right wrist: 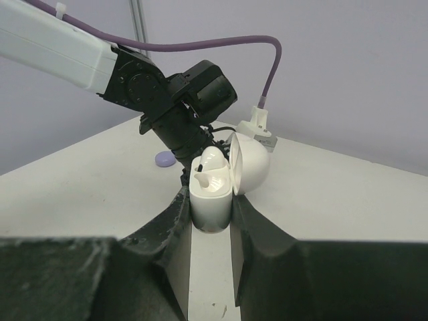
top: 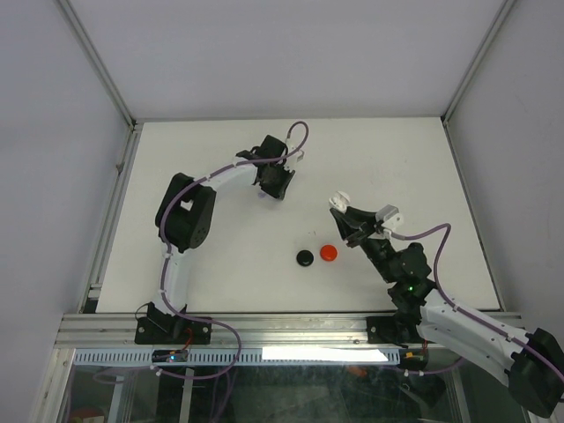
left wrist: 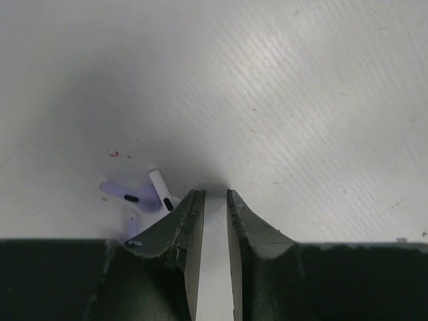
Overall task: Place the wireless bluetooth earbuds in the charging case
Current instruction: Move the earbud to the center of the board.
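Note:
My right gripper is shut on a white charging case, held upright off the table with its lid swung open. A white earbud sits in the case. My left gripper is down at the table at the far middle. Its jaws are shut to a narrow slit, with only bare table showing between them. Just left of its left finger lie a white earbud and a lavender earbud, both outside the jaws.
A black puck case and a red puck case lie on the white table between the arms. A lavender case lies beside the left gripper. Grey walls and metal rails border the table.

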Motion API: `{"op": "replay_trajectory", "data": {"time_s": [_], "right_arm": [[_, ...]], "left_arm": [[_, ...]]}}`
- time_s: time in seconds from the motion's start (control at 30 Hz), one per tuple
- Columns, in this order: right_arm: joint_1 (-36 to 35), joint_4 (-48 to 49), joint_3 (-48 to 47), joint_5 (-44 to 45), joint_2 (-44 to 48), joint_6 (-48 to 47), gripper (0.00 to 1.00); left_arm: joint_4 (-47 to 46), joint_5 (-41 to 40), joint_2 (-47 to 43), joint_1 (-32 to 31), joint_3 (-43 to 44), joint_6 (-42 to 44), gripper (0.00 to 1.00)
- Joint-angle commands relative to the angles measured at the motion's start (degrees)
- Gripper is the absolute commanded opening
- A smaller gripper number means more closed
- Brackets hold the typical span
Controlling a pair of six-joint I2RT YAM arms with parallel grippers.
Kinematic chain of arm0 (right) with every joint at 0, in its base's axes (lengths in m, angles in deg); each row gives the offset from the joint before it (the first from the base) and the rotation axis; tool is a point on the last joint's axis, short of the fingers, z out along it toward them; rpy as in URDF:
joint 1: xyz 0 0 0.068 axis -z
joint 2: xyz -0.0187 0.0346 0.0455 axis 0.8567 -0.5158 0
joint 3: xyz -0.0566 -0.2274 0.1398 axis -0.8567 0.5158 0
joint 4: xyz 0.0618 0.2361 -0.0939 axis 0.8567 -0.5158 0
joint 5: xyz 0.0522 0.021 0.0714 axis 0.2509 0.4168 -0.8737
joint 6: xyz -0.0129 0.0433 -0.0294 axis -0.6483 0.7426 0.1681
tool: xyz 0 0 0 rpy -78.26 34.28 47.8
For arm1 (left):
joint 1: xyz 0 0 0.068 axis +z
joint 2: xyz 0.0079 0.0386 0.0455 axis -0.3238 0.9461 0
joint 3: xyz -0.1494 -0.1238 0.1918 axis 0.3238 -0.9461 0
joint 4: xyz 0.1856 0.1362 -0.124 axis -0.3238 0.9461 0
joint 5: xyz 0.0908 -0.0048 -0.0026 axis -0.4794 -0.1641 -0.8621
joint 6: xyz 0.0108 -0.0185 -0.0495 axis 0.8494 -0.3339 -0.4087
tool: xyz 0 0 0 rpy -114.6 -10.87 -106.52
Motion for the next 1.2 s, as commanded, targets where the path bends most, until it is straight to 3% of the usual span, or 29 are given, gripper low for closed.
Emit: {"op": "replay_trajectory", "data": {"time_s": [0.0,0.13,0.43,1.17], "right_arm": [[0.2,0.9,-0.6,-1.0,1.2,1.6,0.00],[0.3,0.8,-0.6,-1.4,1.3,2.1,0.00],[0.2,0.0,-0.3,-0.9,2.4,1.5,0.00],[0.2,1.0,-0.1,-0.7,0.6,1.2,0.00]], "left_arm": [[3.9,-1.9,-4.2,-0.5,-3.8,-7.1,0.22],[4.0,-2.5,-6.5,-0.8,-4.4,-9.0,0.25],[1.9,-13.1,-6.2,-0.8,1.2,-11.4,0.26],[-0.2,-11.3,-2.5,-1.1,2.4,-11.5,0.22]]}}
